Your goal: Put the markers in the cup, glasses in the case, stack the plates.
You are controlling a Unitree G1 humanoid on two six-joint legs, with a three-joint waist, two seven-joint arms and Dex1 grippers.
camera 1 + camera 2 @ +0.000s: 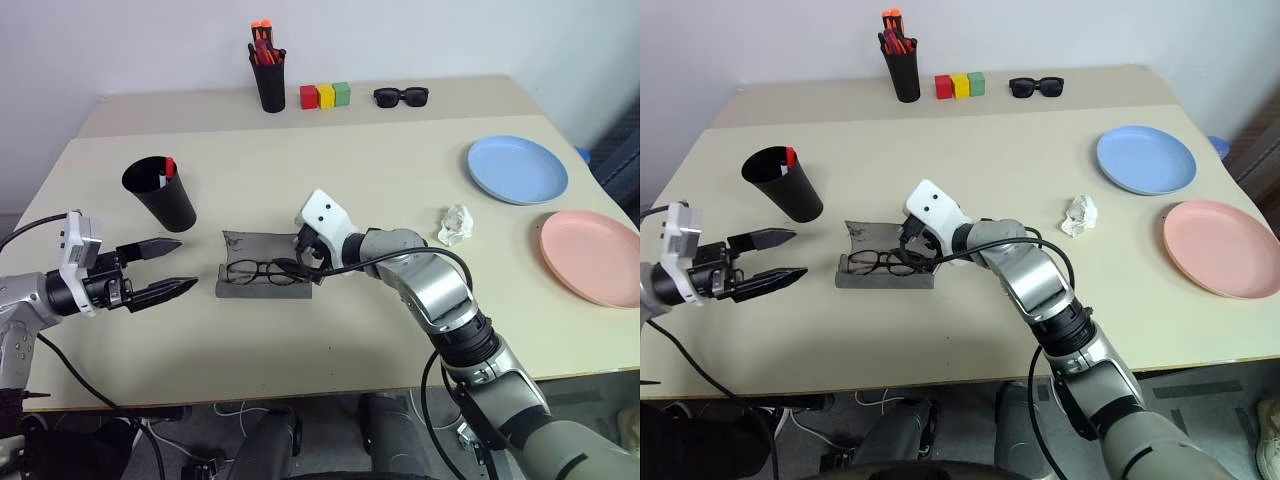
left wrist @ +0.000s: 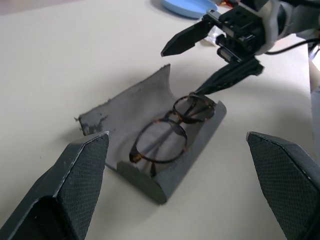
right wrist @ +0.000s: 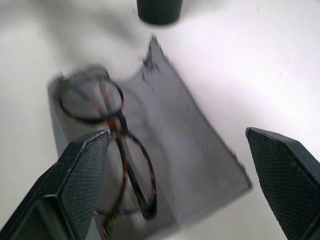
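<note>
- The glasses (image 1: 265, 270) are lying inside the open grey case (image 1: 262, 262) near the table's (image 1: 330, 340) front centre.
- The right gripper (image 2: 200, 62) is hovering at the case's right end, fingers spread wide, gripping nothing.
- The left gripper (image 1: 168, 268) is waiting just left of the case, fully open and empty.
- The black cup (image 1: 160, 192) is standing behind the left gripper, a red-capped marker (image 1: 169, 167) showing at its rim.
- The blue plate (image 1: 517, 168) and pink plate (image 1: 592, 256) are lying side by side, unstacked, at the right.
</note>
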